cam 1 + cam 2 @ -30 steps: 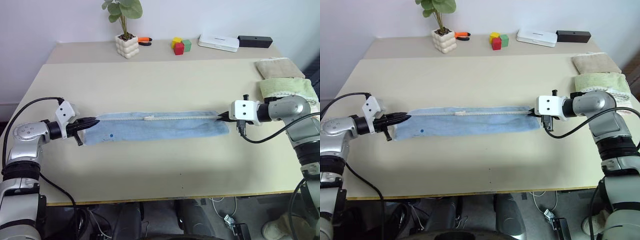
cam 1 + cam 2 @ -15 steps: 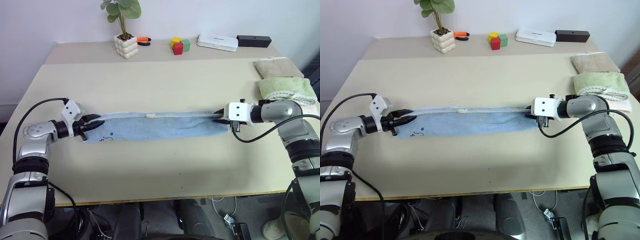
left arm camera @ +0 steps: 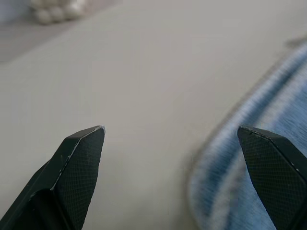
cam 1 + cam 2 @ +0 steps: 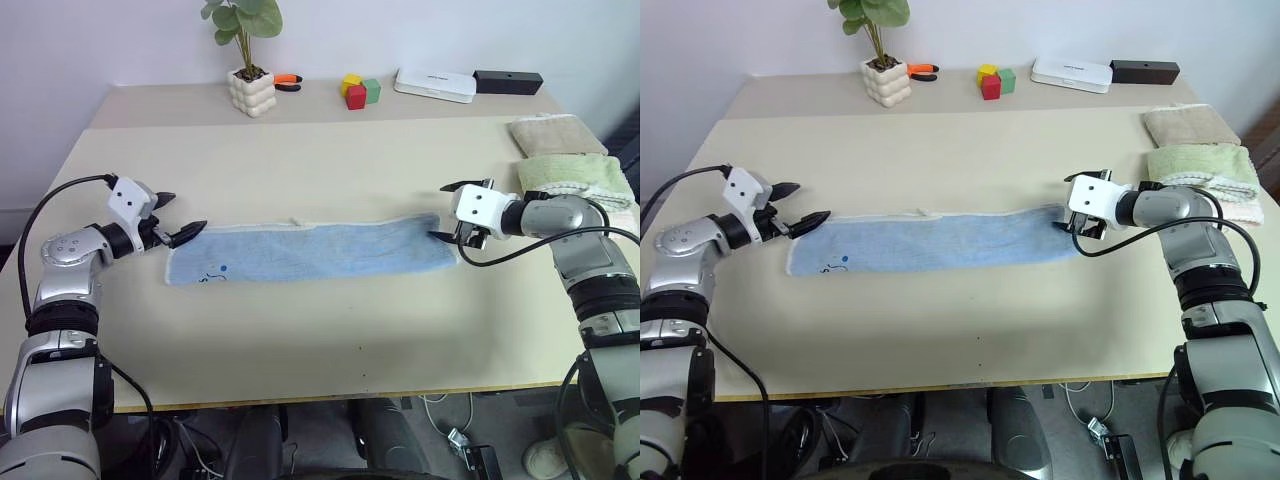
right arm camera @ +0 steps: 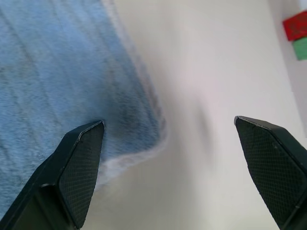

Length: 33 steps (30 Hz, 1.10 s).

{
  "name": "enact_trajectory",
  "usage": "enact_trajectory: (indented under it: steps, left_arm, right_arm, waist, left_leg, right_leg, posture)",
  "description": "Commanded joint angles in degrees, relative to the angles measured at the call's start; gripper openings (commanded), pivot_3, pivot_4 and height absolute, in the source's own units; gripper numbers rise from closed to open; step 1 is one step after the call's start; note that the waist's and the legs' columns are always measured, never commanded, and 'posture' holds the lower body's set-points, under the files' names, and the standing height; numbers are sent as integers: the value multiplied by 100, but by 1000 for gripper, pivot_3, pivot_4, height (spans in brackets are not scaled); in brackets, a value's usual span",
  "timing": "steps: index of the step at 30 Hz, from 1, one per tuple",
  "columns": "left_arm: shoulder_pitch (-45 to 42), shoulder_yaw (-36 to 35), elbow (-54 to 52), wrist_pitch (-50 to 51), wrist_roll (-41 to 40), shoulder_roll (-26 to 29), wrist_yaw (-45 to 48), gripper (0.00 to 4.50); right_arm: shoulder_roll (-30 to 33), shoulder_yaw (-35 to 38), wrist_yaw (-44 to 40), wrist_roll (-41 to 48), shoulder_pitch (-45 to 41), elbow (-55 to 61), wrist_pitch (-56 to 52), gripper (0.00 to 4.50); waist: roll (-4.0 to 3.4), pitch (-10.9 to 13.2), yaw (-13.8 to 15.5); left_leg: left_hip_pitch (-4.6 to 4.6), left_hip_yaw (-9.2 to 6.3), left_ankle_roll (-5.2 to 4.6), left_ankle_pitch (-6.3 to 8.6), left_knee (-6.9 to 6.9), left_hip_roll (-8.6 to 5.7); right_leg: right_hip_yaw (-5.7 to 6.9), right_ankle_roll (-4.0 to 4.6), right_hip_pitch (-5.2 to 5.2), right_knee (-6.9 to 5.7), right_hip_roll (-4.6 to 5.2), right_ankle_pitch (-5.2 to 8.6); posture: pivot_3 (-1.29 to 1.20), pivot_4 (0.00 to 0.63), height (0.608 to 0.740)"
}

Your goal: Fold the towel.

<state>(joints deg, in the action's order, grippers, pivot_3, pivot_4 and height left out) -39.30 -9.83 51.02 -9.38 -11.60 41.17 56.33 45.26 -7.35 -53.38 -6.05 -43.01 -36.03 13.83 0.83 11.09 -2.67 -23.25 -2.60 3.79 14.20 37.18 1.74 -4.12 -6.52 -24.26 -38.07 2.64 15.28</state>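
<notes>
Lying flat mid-table as a long strip, the towel (image 4: 310,252) is released. Left gripper (image 4: 178,218) and right gripper (image 4: 452,211) gape empty at its ends. Next likely: regrip for an end-to-end fold.

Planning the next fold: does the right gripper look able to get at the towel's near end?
Probably yes: the right gripper is open right at the end of the towel, nothing between them.

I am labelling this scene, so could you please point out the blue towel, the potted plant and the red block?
blue towel (image 4: 310,253), left eye view, middle of the cloth.
potted plant (image 4: 253,92), left eye view, white pot.
red block (image 4: 357,97), left eye view, front face.
</notes>
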Motion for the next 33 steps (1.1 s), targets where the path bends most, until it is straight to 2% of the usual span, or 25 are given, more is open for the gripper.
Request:
enact_trajectory:
  steps: [1,4,5,7,8,9,11,14,18,21,24,29,33]
  left_arm:
    - [-203,-473,-514,500,-520,50,-174,3193]
    - [-10,-757,-1453,1098,-895,-150,-662,1730]
    - [84,-804,-1754,1252,-950,-218,-828,1144]
    - [410,-818,-2732,1757,-1199,-483,-1147,245]
    - [533,-838,-3132,2002,-1315,-599,-1311,0]
    - [709,-851,-3738,2421,-1570,-876,-1662,0]
    - [986,-843,-4618,3066,-1927,-1350,-2273,0]
    - [1352,-614,-5508,3529,-1997,-1946,-2931,0]
    - [1669,-287,-5751,3706,-1979,-2555,-3284,0]
    - [1904,-33,-5572,3598,-1781,-2794,-3290,0]
    - [2073,30,-5169,3383,-1489,-2721,-3294,0]
    - [2239,-115,-4787,3077,-1251,-2356,-3144,0]
    - [2155,-557,-4637,3426,-1673,-2164,-3043,0]
  right_arm:
    - [-292,784,-103,1237,79,1035,-1263,3572]
    - [-930,1358,666,2018,492,2263,-2355,2219]
    - [-1113,1488,959,2122,613,2571,-2591,1600]
    - [-1729,1758,1960,2237,878,3217,-3153,754]
    - [-1976,1846,2360,2274,983,3481,-3389,283]
    - [-2301,1743,2681,2239,1267,3901,-3534,67]
    - [-2762,1526,3091,2181,1690,4448,-3814,67]
    - [-3265,1288,3627,1945,2071,4723,-3901,67]
    - [-3703,970,4087,1619,2333,4400,-3626,67]
    - [-3725,601,4241,1084,2431,3897,-3091,67]
    - [-3718,810,4466,1063,2462,3444,-3096,67]
    - [-3226,1019,4469,879,2696,3180,-2783,67]
    - [-2948,1326,4441,983,2872,3154,-2754,67]
  waist:
    - [0,0,-2]
    - [3,-2,14]
    - [3,-2,17]
    - [2,-3,20]
    - [3,-5,26]
    - [2,-5,37]
    - [4,-7,61]
    - [5,-8,43]
    - [3,-16,15]
    - [-2,-28,3]
    - [-2,-28,11]
    - [2,-30,37]
    - [4,-31,43]
  left_leg:
    - [0,0,0,0,0,1]
    - [-4,-12,0,0,1,2]
    - [-6,-19,1,0,4,2]
    - [-7,-19,2,-1,7,0]
    - [-8,-19,3,-1,5,-1]
    - [-8,-21,3,-1,4,-1]
    - [-11,-28,5,-2,7,0]
    - [-13,-28,4,-2,10,-1]
    - [-8,-28,7,-4,7,-2]
    - [0,-25,6,-3,-3,-3]
    - [0,-25,7,-4,-3,-2]
    - [-2,-25,7,-4,-2,-3]
    - [-2,-27,7,-4,-2,-4]
  right_leg:
    - [0,0,0,-1,0,0]
    - [5,0,0,-3,0,0]
    - [9,0,1,-6,0,0]
    - [9,0,1,-8,3,0]
    - [9,-1,1,-6,4,0]
    - [9,-1,2,-6,5,0]
    - [11,-1,2,-7,5,0]
    - [10,-1,0,-7,4,-1]
    - [9,1,1,-9,1,-2]
    - [7,2,5,-2,-2,-1]
    - [7,2,4,-3,-5,-1]
    - [8,2,8,2,-2,-1]
    - [10,2,13,7,-1,-1]
  posture:
    - [0,150,740]
    - [0,150,740]
    - [0,150,740]
    - [0,150,740]
    - [0,150,740]
    - [0,150,740]
    - [0,150,740]
    - [0,150,740]
    - [0,150,740]
    - [0,150,740]
    - [0,150,740]
    - [0,150,740]
    - [0,150,740]
